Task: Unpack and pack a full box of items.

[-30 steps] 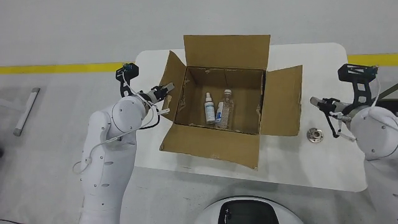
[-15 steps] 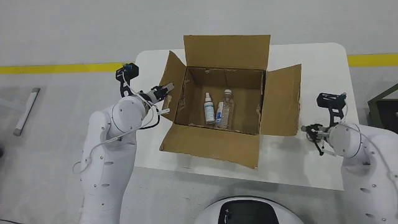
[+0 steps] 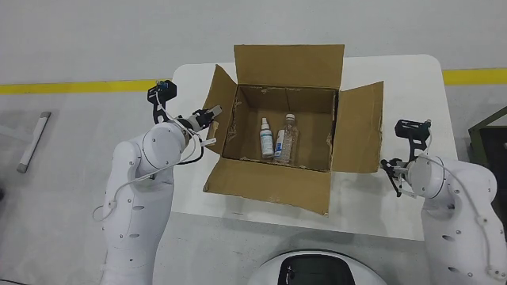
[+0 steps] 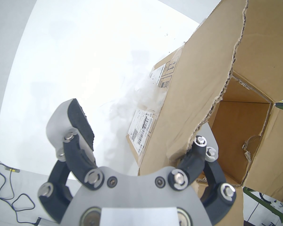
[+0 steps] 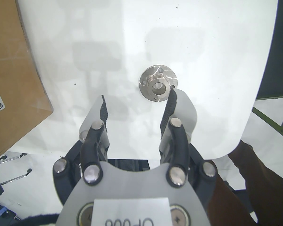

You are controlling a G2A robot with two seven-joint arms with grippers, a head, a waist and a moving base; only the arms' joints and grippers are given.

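Right fingers (image 5: 182, 109) moved beside flange (image 5: 158, 85), spread apart

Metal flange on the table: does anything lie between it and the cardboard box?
No. In the right wrist view, only bare white table lies between the metal flange and the cardboard box; the open right gripper hovers beside the flange.

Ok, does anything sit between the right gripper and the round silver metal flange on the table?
Nothing visible does. The open right gripper hangs just short of the round silver metal flange, with only bare white table between them.
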